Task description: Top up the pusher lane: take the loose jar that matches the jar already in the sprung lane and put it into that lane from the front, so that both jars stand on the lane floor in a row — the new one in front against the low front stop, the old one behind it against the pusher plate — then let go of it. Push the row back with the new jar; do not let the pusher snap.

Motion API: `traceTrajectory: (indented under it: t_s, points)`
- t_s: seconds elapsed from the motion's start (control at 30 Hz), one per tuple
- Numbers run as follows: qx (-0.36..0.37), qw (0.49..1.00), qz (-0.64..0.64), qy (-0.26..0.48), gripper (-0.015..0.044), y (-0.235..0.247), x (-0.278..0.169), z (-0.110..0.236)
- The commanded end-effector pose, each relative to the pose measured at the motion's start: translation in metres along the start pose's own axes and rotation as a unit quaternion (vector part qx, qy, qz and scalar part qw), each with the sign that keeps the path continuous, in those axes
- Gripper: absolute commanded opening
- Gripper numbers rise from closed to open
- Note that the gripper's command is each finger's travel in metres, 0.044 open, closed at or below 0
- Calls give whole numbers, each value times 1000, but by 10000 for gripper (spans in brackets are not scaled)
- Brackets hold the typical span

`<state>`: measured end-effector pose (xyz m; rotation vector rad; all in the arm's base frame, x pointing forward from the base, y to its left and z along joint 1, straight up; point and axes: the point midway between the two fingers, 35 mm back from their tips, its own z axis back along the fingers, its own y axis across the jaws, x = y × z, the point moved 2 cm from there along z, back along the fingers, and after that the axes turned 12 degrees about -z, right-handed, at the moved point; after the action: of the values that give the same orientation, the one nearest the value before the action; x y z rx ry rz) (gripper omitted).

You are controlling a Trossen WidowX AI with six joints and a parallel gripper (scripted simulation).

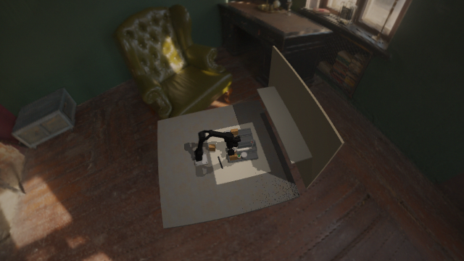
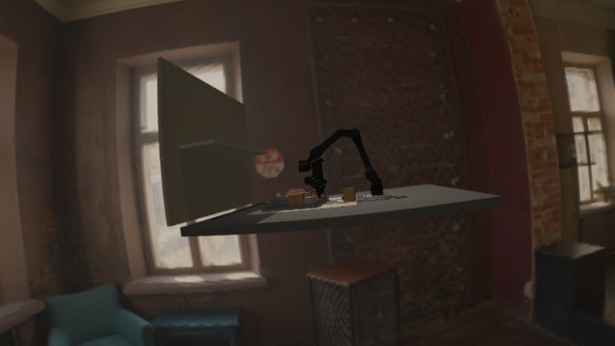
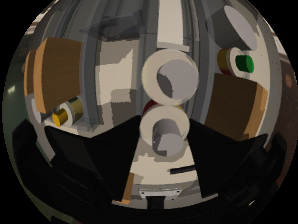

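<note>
Room: dim study, green armchair (image 1: pixel 174 61), dark desk (image 1: pixel 275 25); grey table top (image 1: pixel 188 196) carries the whole rig.
Landmark: grey lane unit (image 1: pixel 248 145), sitting on a pale mat (image 1: pixel 235 174), tall backboard (image 1: pixel 308 119) beyond it.
Arm: black arm (image 2: pixel 351 139) reaches from its base over the front of the lane unit, wrist pointing down.
Claw: gripper (image 3: pixel 170 137) clamped on the pale held jar (image 3: pixel 166 129), fingers part-way apart because the jar's body keeps them there.
Held jar: at the lane unit's front end, upright, seen from above.
Lane jar: second pale jar (image 3: pixel 170 76) just behind it in the lane, looks touching; matching colour, likely why this loose one was picked.
Stage: judged mid-push, release not yet done.
Other jars: green-lid jar (image 3: pixel 244 63) and yellow-lid jar (image 3: pixel 61 117) lie either side, beside brown blocks (image 3: pixel 56 70).
Room to move: lane walls close on both sides; only straight back or straight up looks free.
Risk: pulling up early could let the pusher spring the row forward.
</note>
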<state>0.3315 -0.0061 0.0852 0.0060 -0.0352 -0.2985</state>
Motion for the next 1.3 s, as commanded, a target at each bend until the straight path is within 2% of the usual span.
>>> traceTrajectory:
  t_s: [0.0, 0.3, 0.6, 0.8, 1.27]
  points:
    - [-1, 1000, 2, 0, 79, 0, 0, 0]
    - [-1, 1000, 2, 0, 308, 0, 0, 0]
    - [-1, 1000, 2, 0, 308, 0, 0, 19]
    - [-1, 1000, 2, 0, 308, 0, -2, 20]
    - [-1, 1000, 2, 2, 308, -9, -47, 23]
